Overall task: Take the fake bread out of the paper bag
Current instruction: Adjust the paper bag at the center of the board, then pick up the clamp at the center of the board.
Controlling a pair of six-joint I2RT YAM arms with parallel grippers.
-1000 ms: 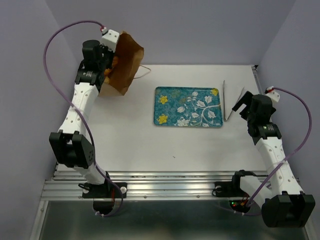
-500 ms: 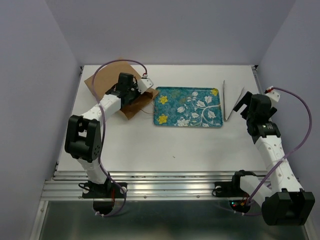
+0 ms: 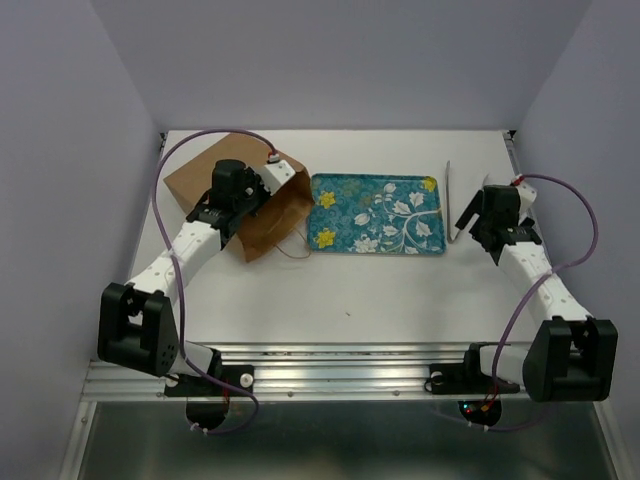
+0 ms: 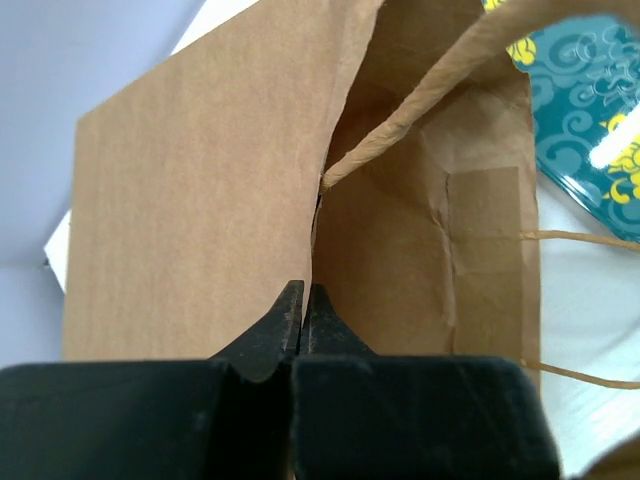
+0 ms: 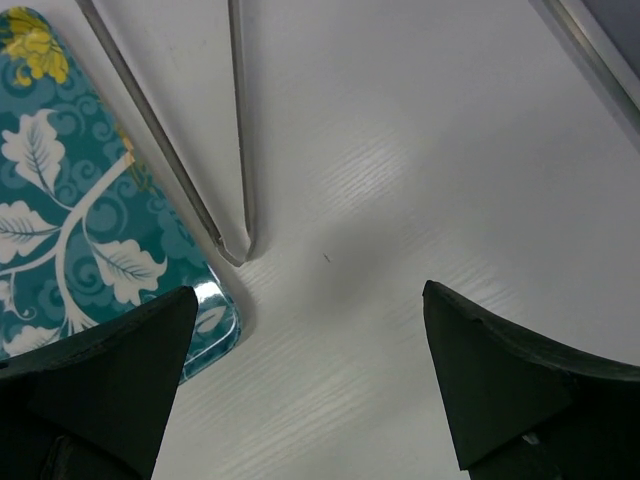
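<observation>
Nearest, the right gripper (image 5: pixel 310 292) hangs released over the desk (image 3: pixel 350 290), beside metal tongs (image 5: pixel 240 120). Farther left, the left gripper (image 4: pixel 303 295) is clenched on the mouth edge of the paper bag (image 3: pixel 200 185), which lies just beside the floral tray (image 3: pixel 380 190). No fake bread shows anywhere, so I judge it is all inside and the unloading is not yet done; the bag's walls hide the contents.

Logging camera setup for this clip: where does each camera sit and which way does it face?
Top external: above and behind the arm bases, looking down at the table; the left arm and right arm show.
Left wrist: on the left arm, facing the paper bag; left gripper shut on its edge.
Right wrist: looking down at metal tongs; right gripper open.
Shared: the floral tray shows in all.
</observation>
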